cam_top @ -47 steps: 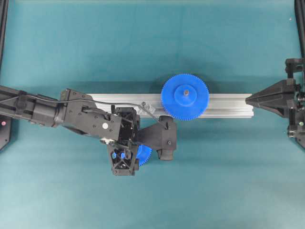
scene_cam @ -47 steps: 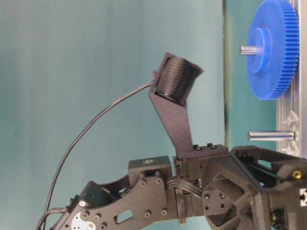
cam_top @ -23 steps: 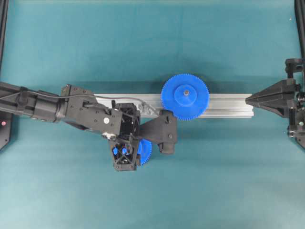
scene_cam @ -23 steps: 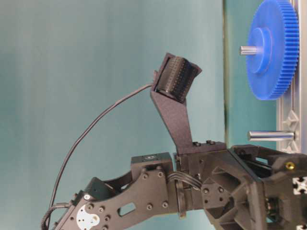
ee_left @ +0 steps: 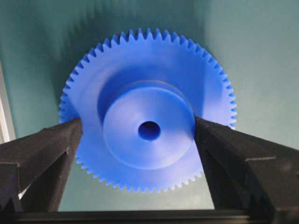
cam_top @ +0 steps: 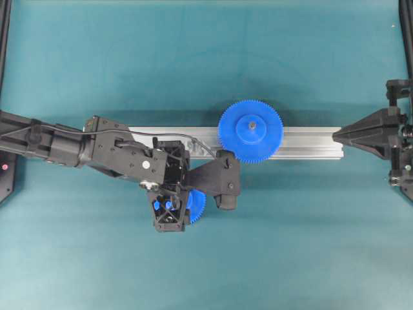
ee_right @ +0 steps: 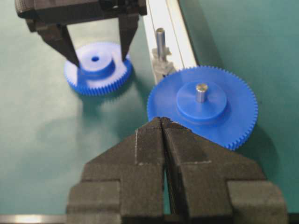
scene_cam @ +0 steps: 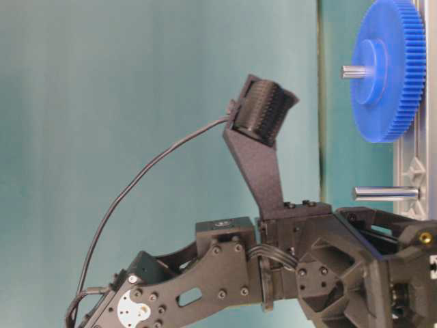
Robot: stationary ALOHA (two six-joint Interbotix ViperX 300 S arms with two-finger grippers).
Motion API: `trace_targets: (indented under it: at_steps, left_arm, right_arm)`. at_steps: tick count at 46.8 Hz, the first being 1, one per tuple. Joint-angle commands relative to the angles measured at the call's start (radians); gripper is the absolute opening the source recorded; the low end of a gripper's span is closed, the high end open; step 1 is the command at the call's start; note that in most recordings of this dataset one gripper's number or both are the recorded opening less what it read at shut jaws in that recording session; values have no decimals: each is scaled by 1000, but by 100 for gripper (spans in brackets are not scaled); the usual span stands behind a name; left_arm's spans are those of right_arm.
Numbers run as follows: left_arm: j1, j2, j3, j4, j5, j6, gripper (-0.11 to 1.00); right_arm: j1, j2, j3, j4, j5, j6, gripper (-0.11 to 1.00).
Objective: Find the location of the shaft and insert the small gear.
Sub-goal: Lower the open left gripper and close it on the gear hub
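The left gripper stands spread with its 2 fingers either side of the small gear hub, ready to clamp; the shaft waits at upper centre. The right gripper is clenched, empty.

looks like a robotics lab bench: a plain teal mat covers the whole table, a ribbed aluminium rail lies across it as a test fixture, dark frame posts stand at the edges, and black robot arms reach in from left and right.
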Motion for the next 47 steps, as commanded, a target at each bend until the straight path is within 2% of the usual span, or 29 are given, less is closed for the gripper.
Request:
trace_targets:
  at_steps: [1, 14, 21, 26, 47]
  left_arm:
    - [-3, -11, -15, 2, -3, 0, 93]
    - [-3, -3, -9, 2, 6, -14, 88]
    - [-9, -2, -11, 2, 8, -8, 73]
    - [-15, -5, -15, 2, 0, 2, 66]
    - [-15, -17, -23, 2, -3, 9, 66]
  right_arm:
    - [-2, 6, -11, 0, -6, 9, 2]
    - [-2, 5, -11, 0, -5, 9, 2]
    - [-2, 6, -11, 0, -5, 9, 2]
    - [-2, 6, -11, 0, -5, 9, 2]
    - [-2, 5, -11, 0, -5, 9, 2]
